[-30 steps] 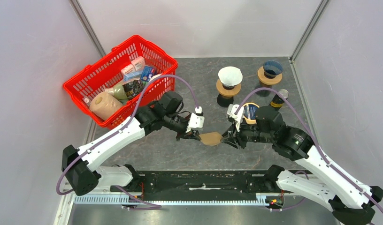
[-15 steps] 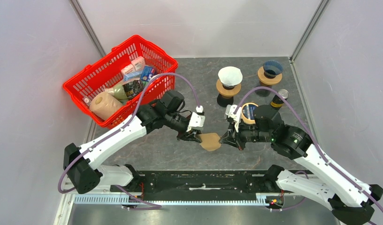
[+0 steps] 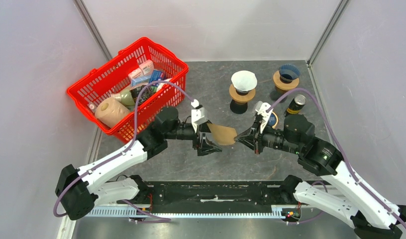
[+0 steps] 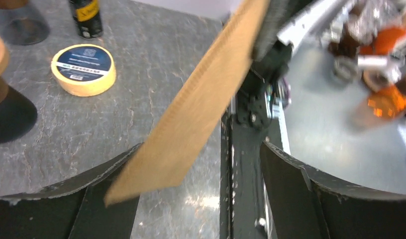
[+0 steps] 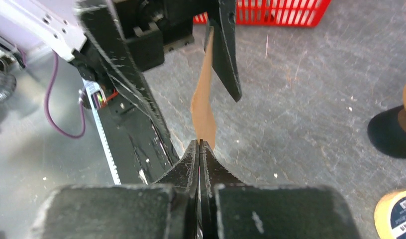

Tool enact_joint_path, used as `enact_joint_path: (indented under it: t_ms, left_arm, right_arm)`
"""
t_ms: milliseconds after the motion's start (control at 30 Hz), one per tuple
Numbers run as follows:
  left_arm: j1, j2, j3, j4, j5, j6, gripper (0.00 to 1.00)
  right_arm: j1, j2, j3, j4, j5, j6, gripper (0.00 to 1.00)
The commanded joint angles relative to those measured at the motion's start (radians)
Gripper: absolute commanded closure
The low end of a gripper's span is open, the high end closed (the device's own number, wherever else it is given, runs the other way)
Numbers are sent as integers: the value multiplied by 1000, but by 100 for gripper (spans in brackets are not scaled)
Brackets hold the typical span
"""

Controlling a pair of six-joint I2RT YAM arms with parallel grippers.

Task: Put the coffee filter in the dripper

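Handover, seemingly — right hand (image 5: 200,144) pinched the coffee filter (image 3: 222,133), left hand (image 3: 207,135) stood wide; next probably needed carrying to the one-o'clock dripper (image 3: 289,74).

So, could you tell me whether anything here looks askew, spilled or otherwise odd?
Nothing stands out. The white-lined dripper and the dripper beside it stand upright. The brown filter is pinched at one edge by the right gripper, with the left gripper open around it.
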Motion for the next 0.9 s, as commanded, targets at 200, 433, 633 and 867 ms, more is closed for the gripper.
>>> enact_joint_path:
  t_ms: [200, 433, 633, 867]
  left_arm:
    - [2, 23, -58, 612, 30, -614, 44]
    - [2, 31, -95, 688, 46, -645, 79]
    - [2, 41, -94, 682, 33, -645, 82]
    - [10, 0, -89, 580, -52, -569, 98]
  right_arm:
    - [0, -21, 10, 111, 88, 131, 100]
    - [0, -36, -4, 136, 173, 169, 100]
    - [0, -34, -9, 165, 177, 195, 100]
    - [0, -23, -16, 147, 199, 214, 75]
